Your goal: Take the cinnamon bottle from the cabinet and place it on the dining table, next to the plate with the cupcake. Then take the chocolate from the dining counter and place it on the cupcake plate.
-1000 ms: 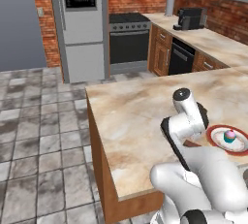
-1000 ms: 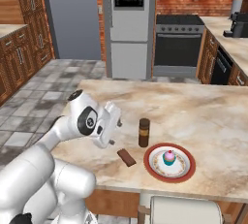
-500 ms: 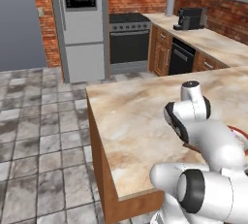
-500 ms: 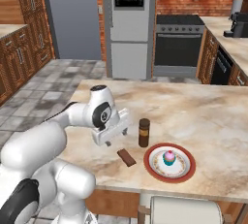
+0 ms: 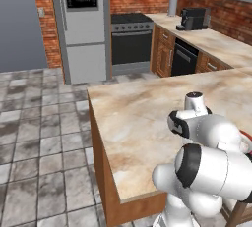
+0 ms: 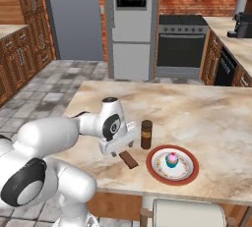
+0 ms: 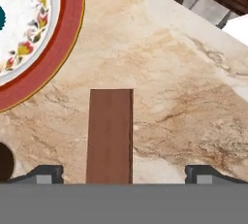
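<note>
You've got the gripper (image 7: 124,172) down low over the dining table (image 6: 206,108), jaws spread wide w/ nothing between them gripped. In the hand view the two dark fingertips (image 7: 46,173) sit far apart at the bottom, and the chocolate (image 7: 110,136) lies flat on the marble between them, running lengthwise away from the hand. It's closer to the left tip than the right; neither tip touches it as far as you can see.

Right base view: the gripper (image 6: 118,147) hangs just above the far end of the chocolate (image 6: 129,159), which lies flat on the marble, near the table's front edge. The cinnamon bottle (image 6: 146,134) stands upright just beyond the choc, right beside the hand, and just left of the plate (image 6: 189,173). Bottle & plate are close but you can't tell if they touch. The cupcake (image 6: 171,159) sits upright about mid-plate, pink top, teal wrapper.

Hand view also shows the plate's red rim (image 7: 65,48) at upper left, apart from the choc, w/ a floral pattern inside the rim. A dark round bit at the far left edge could be the bottle base — can't tell.

Left base view: the arm's white links block only the right front part of the table; the plate's red rim (image 5: 247,138) just peeks out at the right edge.
</note>
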Available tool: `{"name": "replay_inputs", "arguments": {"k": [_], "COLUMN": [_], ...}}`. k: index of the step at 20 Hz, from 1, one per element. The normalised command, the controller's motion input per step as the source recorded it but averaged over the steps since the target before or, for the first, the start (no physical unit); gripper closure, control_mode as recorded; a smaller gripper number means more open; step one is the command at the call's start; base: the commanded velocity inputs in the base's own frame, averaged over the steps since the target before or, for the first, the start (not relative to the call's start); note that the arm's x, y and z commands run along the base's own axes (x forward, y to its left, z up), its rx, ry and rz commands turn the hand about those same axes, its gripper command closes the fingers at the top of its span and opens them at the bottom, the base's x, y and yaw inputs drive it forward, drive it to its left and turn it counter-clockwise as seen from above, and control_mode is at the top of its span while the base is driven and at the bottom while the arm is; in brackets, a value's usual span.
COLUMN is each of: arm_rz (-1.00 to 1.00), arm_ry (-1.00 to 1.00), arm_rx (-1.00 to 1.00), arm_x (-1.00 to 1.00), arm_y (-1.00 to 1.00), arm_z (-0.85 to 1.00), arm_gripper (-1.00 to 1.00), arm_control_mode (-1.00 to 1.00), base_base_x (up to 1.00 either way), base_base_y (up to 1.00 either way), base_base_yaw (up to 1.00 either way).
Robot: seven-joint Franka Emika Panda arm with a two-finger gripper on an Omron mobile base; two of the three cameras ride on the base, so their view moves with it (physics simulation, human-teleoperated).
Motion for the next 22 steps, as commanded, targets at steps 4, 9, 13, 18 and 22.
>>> {"name": "replay_inputs", "arguments": {"k": [4, 9, 13, 18, 22], "arm_rz": [-0.12, -0.08, -0.08, -0.07, -0.07], "arm_ry": [0.00, -0.05, -0.06, -0.03, -0.03], "arm_rx": [0.00, 0.00, 0.00, 0.00, 0.00], "arm_x": [0.00, 0.00, 0.00, 0.00, 0.00], "arm_y": [0.00, 0.00, 0.00, 0.01, 0.00], "arm_z": [-0.49, -0.23, -0.25, -0.31, -0.25], "arm_gripper": [-1.00, -1.00, -1.00, -1.00, -1.00], "arm_control_mode": [-1.00, -1.00, -1.00, -1.00, -1.00], "base_base_x": [0.00, 0.00, 0.00, 0.00, 0.00], "base_base_y": [0.00, 0.00, 0.00, 0.00, 0.00], "base_base_yaw": [0.00, 0.00, 0.00, 0.00, 0.00]}}
